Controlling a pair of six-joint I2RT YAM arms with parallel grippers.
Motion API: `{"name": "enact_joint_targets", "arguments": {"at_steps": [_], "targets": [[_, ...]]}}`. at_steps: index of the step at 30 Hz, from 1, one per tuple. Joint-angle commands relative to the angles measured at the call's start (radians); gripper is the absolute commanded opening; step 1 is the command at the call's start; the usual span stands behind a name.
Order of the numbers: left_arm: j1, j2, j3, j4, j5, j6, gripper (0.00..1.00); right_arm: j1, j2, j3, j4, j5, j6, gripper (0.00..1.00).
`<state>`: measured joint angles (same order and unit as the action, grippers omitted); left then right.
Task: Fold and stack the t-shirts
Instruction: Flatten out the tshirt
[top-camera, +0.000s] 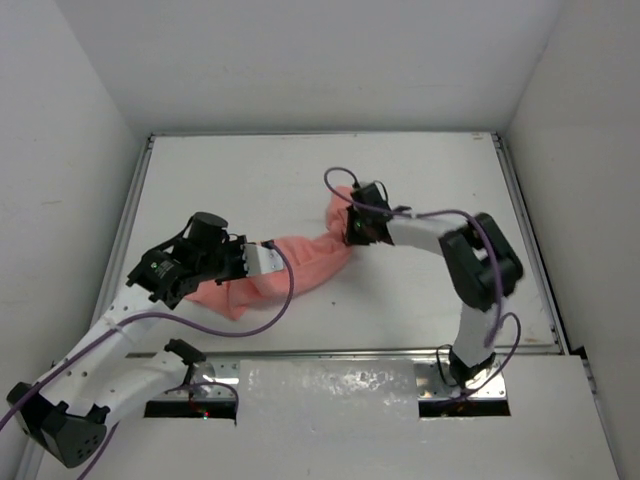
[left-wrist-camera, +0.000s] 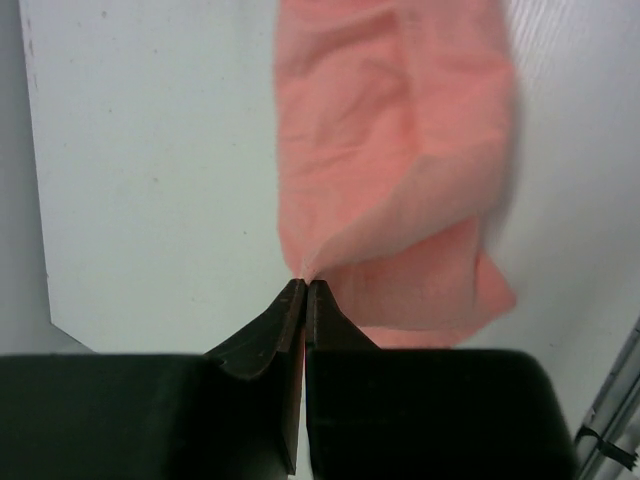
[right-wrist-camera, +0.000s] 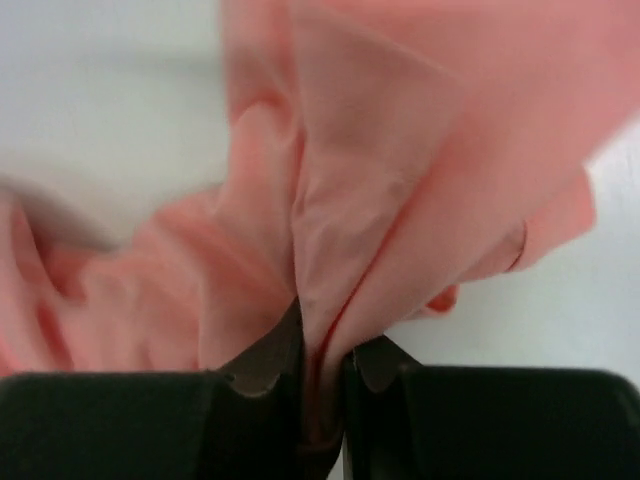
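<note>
**Position of the garment.** The plain salmon-pink soft cloth t-shirt (top-camera: 305, 262) is gathered into a twisted, rope-like band spanning the two grippers. It is not spread flat. A loose end lies on the white table top (top-camera: 420, 170) beneath the left fingers. Whether the middle of the span touches the surface cannot be told.

**Left gripper** (top-camera: 266, 260). In the left wrist view the jaws of the left gripper (left-wrist-camera: 303, 290) are closed tip to tip on a thin point of cloth. The t-shirt (left-wrist-camera: 390, 170) fans out ahead of the fingertips and to their right. The pinch is shallow — only a sliver of fabric sits between the tips.

**Right gripper** (top-camera: 352, 228). In the right wrist view the right gripper (right-wrist-camera: 322, 350) is clamped on a thick pleat of several layers. The t-shirt (right-wrist-camera: 400, 150) bulges above the fingers and to both sides of them.

**Step in hand (judged).** The garment is being opened out for laying flat. No fold is made yet, so the task is at an early stage.

**Procedure.**
1. Draw the grippers apart evenly and low over the table, so that the twist between the fingers unwinds rather than tightens.
2. Limit tension — the shallow left pinch is likely to slip first.
3. Expect the right bundle to hold firmly but to hide the true edge. A re-grip on a single hem or shoulder is probably needed before the cloth lies flat.
4. Route the motion clear of the purple cable (top-camera: 285, 300) beside the left fingers.
</note>
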<state>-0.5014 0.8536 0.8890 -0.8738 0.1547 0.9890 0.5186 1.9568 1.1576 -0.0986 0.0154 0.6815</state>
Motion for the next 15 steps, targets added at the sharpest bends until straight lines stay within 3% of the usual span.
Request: {"name": "enact_joint_targets", "arguments": {"at_steps": [1, 2, 4, 5, 7, 9, 10, 12, 14, 15], "targets": [[0.015, 0.035, 0.041, 0.114, -0.004, -0.007, 0.0, 0.091, -0.281, -0.271, 0.001, 0.015, -0.134, 0.17], [0.018, 0.056, 0.044, 0.122, -0.006, 0.006, 0.0, 0.116, -0.332, -0.317, -0.013, -0.008, -0.157, 0.42], [0.024, 0.07, 0.045, 0.124, -0.01, 0.033, 0.0, 0.173, -0.472, -0.392, -0.105, -0.009, -0.248, 0.64], [0.029, 0.073, 0.044, 0.124, -0.014, 0.063, 0.0, 0.175, -0.517, -0.394, -0.163, 0.02, -0.278, 0.85], [0.037, 0.081, 0.039, 0.131, -0.017, 0.082, 0.0, 0.12, -0.608, -0.378, -0.314, 0.131, -0.316, 0.99], [0.041, 0.091, 0.041, 0.139, -0.009, 0.088, 0.0, 0.011, -0.719, -0.36, -0.325, 0.092, -0.342, 0.99], [0.043, 0.096, 0.044, 0.137, -0.003, 0.086, 0.0, -0.103, -0.734, -0.319, -0.325, 0.06, -0.344, 0.99], [0.043, 0.111, 0.05, 0.144, 0.017, 0.063, 0.0, -0.169, -0.705, -0.247, -0.374, 0.035, -0.388, 0.95], [0.043, 0.124, 0.054, 0.145, 0.031, 0.04, 0.0, -0.206, -0.623, -0.147, -0.426, 0.057, -0.41, 0.85], [0.043, 0.125, 0.054, 0.145, 0.037, 0.034, 0.0, -0.215, -0.598, -0.128, -0.478, 0.084, -0.416, 0.71]]}}
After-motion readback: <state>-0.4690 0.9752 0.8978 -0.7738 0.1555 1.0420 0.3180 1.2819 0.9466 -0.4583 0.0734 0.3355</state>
